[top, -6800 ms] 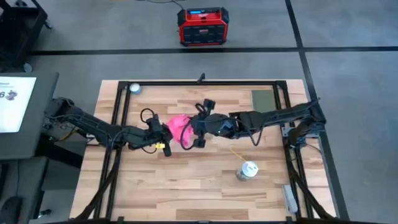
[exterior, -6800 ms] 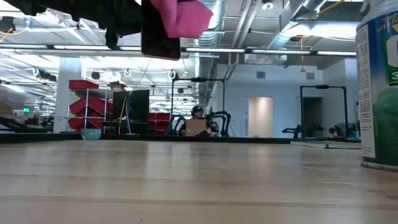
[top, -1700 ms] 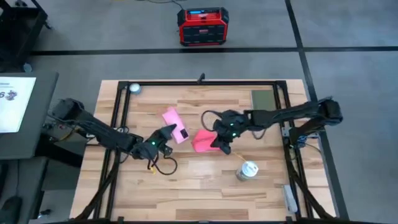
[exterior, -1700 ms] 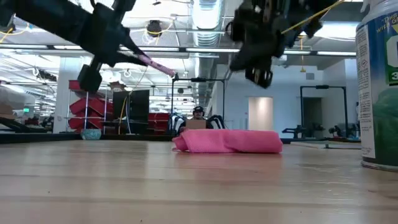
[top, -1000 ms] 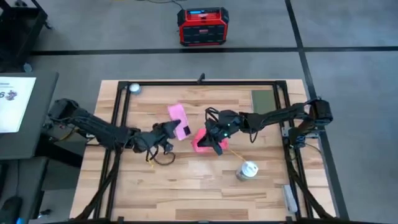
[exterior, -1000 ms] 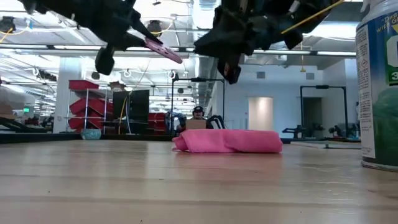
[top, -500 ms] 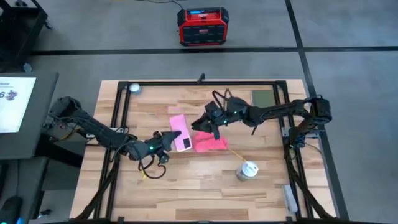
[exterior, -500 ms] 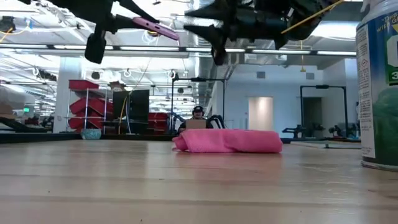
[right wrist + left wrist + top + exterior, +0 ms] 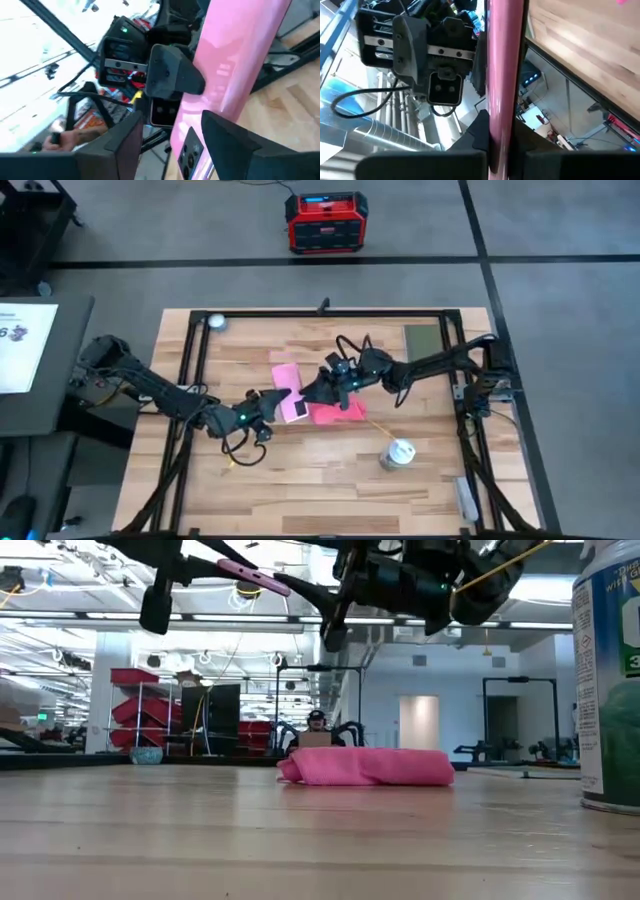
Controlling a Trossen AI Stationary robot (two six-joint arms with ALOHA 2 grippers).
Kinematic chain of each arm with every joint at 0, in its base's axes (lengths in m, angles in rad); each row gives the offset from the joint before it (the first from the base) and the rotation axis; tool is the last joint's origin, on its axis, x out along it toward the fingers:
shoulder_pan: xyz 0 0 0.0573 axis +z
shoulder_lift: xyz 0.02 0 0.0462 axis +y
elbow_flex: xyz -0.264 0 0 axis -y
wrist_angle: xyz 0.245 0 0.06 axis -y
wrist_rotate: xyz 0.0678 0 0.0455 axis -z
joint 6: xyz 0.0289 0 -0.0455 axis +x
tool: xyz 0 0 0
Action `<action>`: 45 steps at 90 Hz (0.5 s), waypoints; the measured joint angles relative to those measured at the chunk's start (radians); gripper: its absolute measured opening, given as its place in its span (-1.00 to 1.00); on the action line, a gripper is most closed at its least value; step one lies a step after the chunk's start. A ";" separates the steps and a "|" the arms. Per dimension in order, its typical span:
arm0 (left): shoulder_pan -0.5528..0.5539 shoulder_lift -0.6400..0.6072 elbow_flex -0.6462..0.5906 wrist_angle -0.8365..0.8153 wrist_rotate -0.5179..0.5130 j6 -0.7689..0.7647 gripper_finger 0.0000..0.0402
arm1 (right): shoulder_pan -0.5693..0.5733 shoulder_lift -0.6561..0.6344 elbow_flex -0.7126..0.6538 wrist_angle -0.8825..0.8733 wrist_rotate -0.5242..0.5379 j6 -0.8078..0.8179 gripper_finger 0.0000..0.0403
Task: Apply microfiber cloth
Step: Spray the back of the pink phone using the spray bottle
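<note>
Microfiber cloth lies bunched on the table near centre, nothing holding it. Left gripper is clamped on the pale-pink phone, held up off the wood, just left of the cloth. Right gripper hovers at the phone's right edge w/ fingers apart, empty.

Risks, judging from this:
- grippers v. close, so a reach across could knock the phone loose, since the grip looks edge-on
- cloth is floppy, so a pinch may catch only one fold and drag it
</note>
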 joint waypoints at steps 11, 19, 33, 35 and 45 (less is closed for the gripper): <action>-0.019 0.000 0.002 0.003 -0.020 -0.019 -0.99 | -0.029 -0.001 0.000 -0.001 -0.038 0.000 -0.04; -0.031 0.000 0.003 0.006 -0.015 -0.026 -0.99 | -0.052 -0.001 0.000 -0.015 -0.041 0.000 -0.04; -0.035 -0.001 0.005 0.008 -0.009 -0.026 -0.99 | -0.083 0.001 -0.001 -0.014 -0.038 -0.016 -0.04; -0.034 -0.001 0.005 0.007 -0.010 -0.026 -0.99 | -0.086 0.001 -0.001 -0.013 -0.038 -0.016 -0.04; -0.035 -0.001 0.005 0.008 -0.009 -0.028 -0.99 | -0.088 0.001 -0.001 -0.011 -0.038 -0.016 -0.04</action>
